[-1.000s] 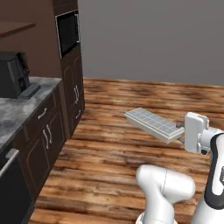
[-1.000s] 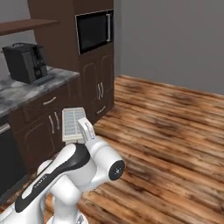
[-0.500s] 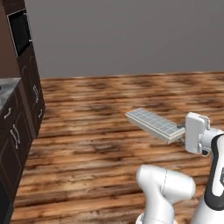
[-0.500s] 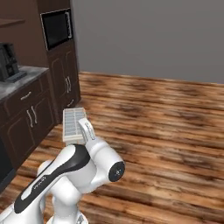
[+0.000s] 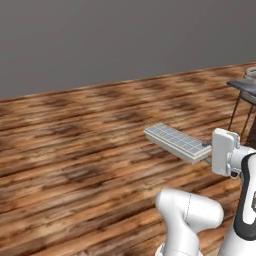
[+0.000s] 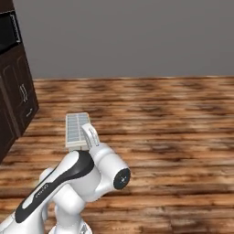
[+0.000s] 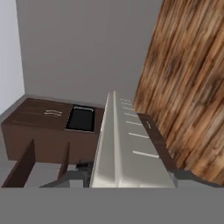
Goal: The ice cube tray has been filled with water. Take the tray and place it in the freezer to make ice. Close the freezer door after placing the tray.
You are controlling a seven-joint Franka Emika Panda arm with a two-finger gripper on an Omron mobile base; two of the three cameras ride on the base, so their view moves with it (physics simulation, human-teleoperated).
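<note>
The base is swinging round: the cabinets (image 6: 11, 91) are sliding off to the side while the gripper (image 5: 209, 150) is holding the tray (image 5: 176, 142) level between its jaws, carrying it on; freezer not yet reached

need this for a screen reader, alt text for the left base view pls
A white robot arm's tool holds a flat rectangular white ice cube tray with pale grey cells out level above a brown wood-plank floor. A plain grey wall runs behind, and a dark table edge shows at right.
</note>
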